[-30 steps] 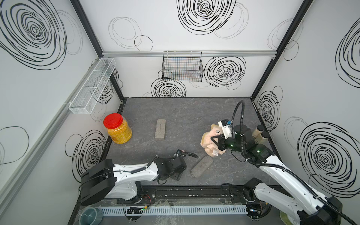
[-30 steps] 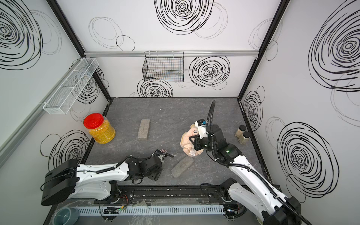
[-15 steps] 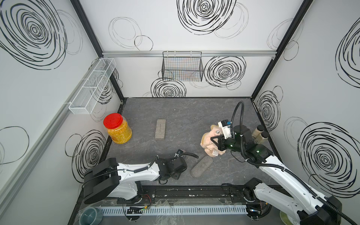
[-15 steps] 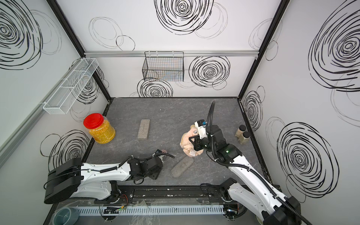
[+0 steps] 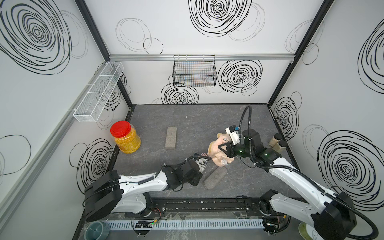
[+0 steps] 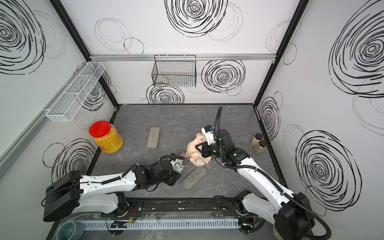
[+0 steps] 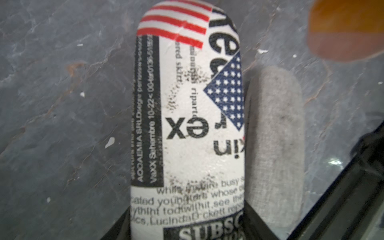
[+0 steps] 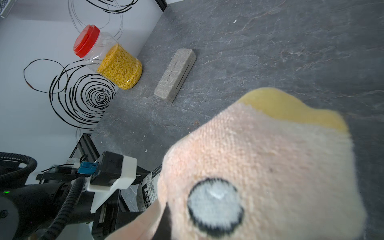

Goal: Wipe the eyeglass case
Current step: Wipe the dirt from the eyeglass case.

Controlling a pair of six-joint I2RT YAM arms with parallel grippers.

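The left pincer clamps the printed eyeglass case; the right pincer grips a peach cloth.

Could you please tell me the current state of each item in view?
printed eyeglass case: closed, gripped at one end by left gripper
pink cloth: bunched, clamped in right gripper
grey felt case: closed, lying flat, ungripped
rectangular grey case: closed, lying flat
jar: upright, red lid on
two small bottles: upright, capped
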